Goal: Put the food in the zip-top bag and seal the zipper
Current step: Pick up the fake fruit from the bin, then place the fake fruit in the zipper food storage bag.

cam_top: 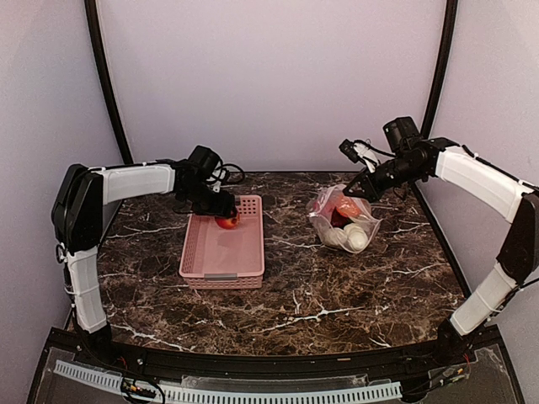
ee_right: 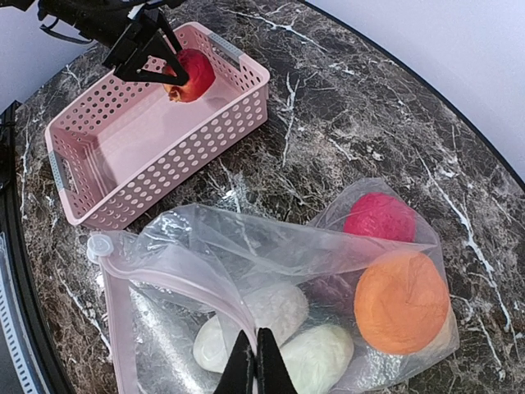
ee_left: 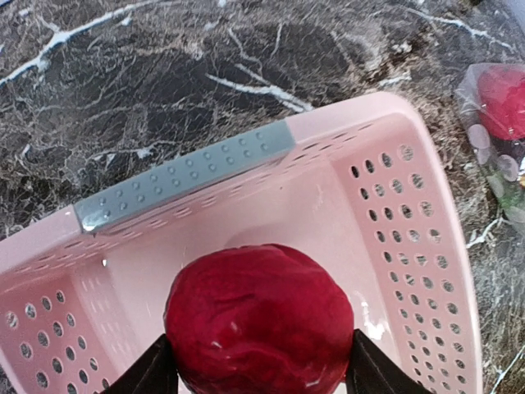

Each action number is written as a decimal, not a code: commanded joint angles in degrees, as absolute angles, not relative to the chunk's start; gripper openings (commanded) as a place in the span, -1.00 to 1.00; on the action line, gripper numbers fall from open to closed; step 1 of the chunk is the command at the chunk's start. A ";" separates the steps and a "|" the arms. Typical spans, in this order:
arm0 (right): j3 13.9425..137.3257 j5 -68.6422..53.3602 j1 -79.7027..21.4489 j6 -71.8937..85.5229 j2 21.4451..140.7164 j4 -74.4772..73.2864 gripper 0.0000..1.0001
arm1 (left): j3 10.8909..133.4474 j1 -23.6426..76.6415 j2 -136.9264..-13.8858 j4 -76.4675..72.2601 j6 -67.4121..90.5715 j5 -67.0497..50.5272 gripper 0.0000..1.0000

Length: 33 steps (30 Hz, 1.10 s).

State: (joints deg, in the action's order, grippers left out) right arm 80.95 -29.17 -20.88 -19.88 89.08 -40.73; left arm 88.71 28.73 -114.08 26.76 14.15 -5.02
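Note:
My left gripper [cam_top: 226,217] is shut on a round red fruit [ee_left: 259,318] inside the far end of the pink basket [cam_top: 221,252]; the fruit also shows in the right wrist view [ee_right: 190,75]. The clear zip-top bag [ee_right: 271,279] lies right of the basket and holds a red piece [ee_right: 379,217], an orange piece [ee_right: 400,300], two white pieces [ee_right: 316,355] and a dark one. My right gripper [ee_right: 255,361] is shut on the bag's mouth edge at the pinkish zipper [ee_right: 184,279] and holds the mouth lifted open. The bag [cam_top: 344,220] also shows in the top view.
The dark marble table [cam_top: 337,286] ends at a black rail at the front. Grey walls close the back and sides. The basket has grey handle strips [ee_left: 184,176] and shows no other food in it.

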 commanded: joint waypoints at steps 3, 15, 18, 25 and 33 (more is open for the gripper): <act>82.77 -29.71 -20.74 -20.26 85.54 -41.40 -1.00 | 84.56 31.33 -103.49 26.87 15.55 -5.26 0.10; 85.69 -31.34 -21.33 -20.15 86.47 -42.51 -1.00 | 84.83 39.54 -92.54 27.30 17.26 -1.06 0.09; 87.43 -31.67 -21.57 -20.15 86.93 -43.28 -1.00 | 84.96 40.94 -91.47 25.76 18.11 -1.49 0.08; 90.60 -32.33 -22.45 -19.17 87.75 -44.20 -1.00 | 85.30 44.69 -89.84 18.85 17.98 -5.14 0.07; 92.70 -33.69 -23.75 -17.90 89.33 -44.61 -1.00 | 86.81 49.53 -91.23 13.86 16.15 -7.22 0.06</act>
State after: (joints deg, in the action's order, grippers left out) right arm 90.24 -31.62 -22.85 -19.05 88.23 -44.40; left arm 85.14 47.70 -92.51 18.04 17.23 -5.17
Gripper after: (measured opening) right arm 0.005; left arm 0.633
